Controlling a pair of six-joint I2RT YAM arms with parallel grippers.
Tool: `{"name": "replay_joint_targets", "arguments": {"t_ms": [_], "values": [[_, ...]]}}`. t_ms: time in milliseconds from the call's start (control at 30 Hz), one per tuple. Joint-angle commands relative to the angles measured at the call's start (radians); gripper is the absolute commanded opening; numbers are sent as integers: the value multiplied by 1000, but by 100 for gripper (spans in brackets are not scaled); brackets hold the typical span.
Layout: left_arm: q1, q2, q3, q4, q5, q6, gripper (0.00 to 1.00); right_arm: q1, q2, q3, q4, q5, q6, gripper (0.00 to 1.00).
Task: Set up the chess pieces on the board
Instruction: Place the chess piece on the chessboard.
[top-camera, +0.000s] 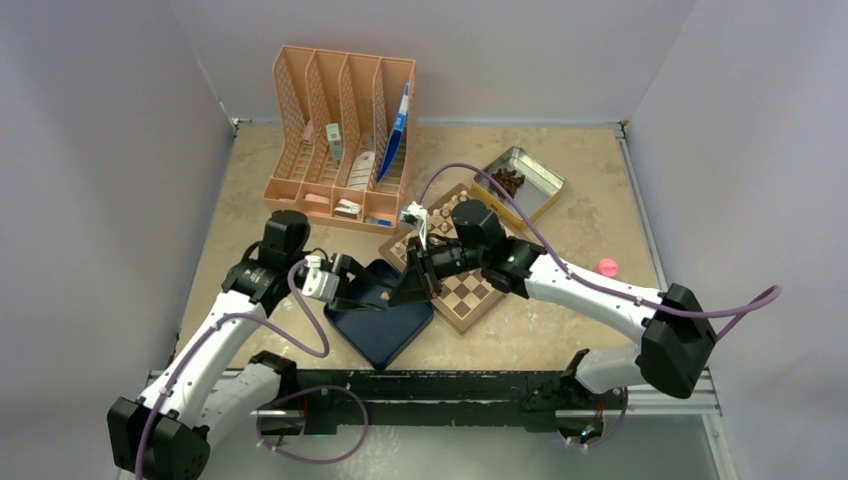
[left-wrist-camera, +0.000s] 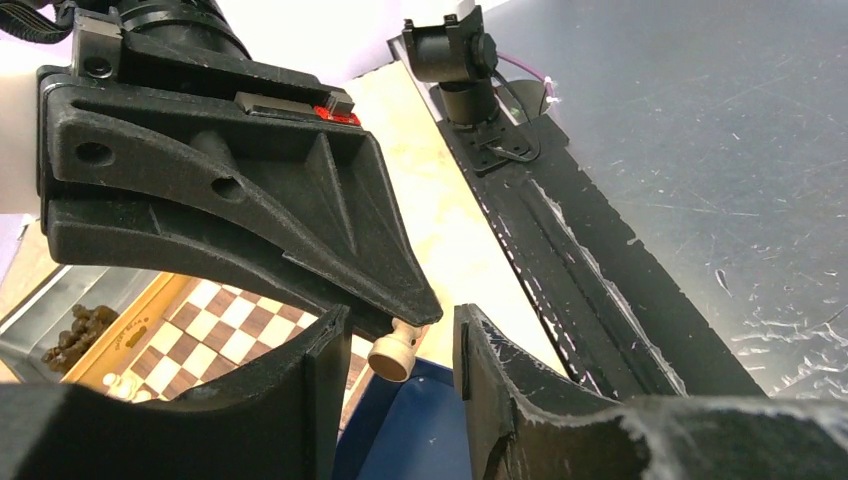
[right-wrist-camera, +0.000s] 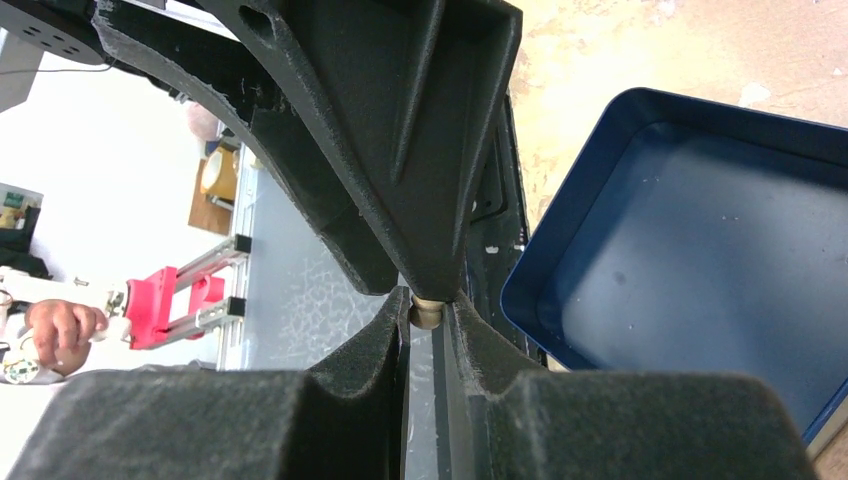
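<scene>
1. Black left claw (left-wrist-camera: 398, 330), jaws apart, straddles a small pale beige wooden chess piece (left-wrist-camera: 390, 355) without gripping it.
2. Right claw (right-wrist-camera: 427, 305) pinches that piece tight over the dark blue square tray (top-camera: 385, 330), apparently for a handover.
3. Checked tan-and-brown wooden board (top-camera: 470, 295) waits just beside on the worktop (top-camera: 590, 200).

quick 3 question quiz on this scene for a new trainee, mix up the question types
1. True or false: the right end effector is shut on a pale chess piece.
2. Where does the blue tray sit in the top view? A) behind the orange rack. B) right beside the board, on its left. C) at the far right edge of the table.
3. In a few words: what lies in the open metal tin behind the board?

Key: 1 true. 2 B. 3 a heap of small dark brown pieces.
</scene>
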Motion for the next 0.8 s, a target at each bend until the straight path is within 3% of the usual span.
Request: {"name": "replay_joint_targets", "arguments": {"t_ms": [0,167,267,467,667,767], "values": [[-5,27,39,-62,99,122,41,-1,3,28,20,-15,-7,17],[-5,52,60,-123,61,162,40,0,-8,25,18,-16,-8,17],[-5,57,65,-121,61,156,32,-1,-11,23,20,-18,-9,17],[-5,60,67,-107,21,119,28,-1,-16,20,19,-21,-12,17],[-5,59,71,-106,8,114,34,-1,-19,18,20,-24,-11,18],[-5,62,73,-104,9,109,32,-1,-19,18,21,-25,-13,18]]}}
